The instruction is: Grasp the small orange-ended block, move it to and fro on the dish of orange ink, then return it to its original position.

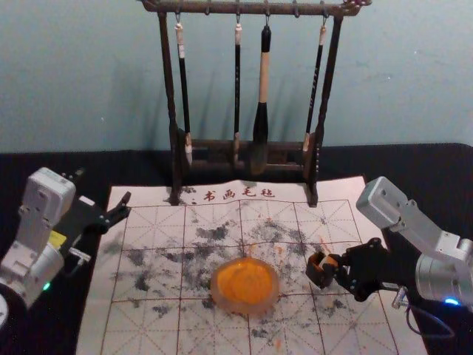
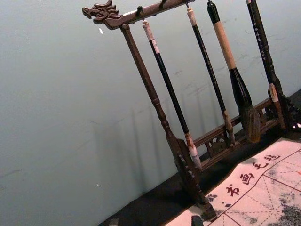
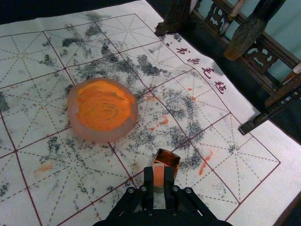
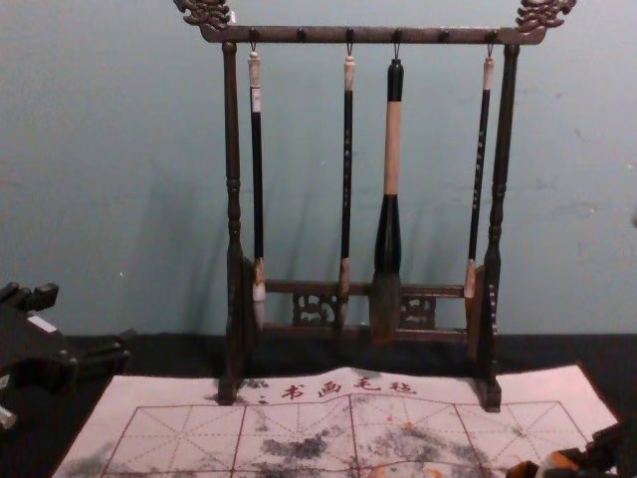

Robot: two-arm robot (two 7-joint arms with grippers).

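Beside the box [image 3: 171, 157], the right hand [image 3: 159, 173] pinches the block [image 3: 158, 177]. It looks like the release; next, let go of it. By the mat [image 4: 111, 403], the left hand [image 4: 90, 317] is wide apart.

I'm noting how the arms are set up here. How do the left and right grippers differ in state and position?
The left gripper is open and empty, while the right gripper is shut on the block. The left gripper is near the mat's far left part; the right gripper is over its right side, near the dish. Both are black.
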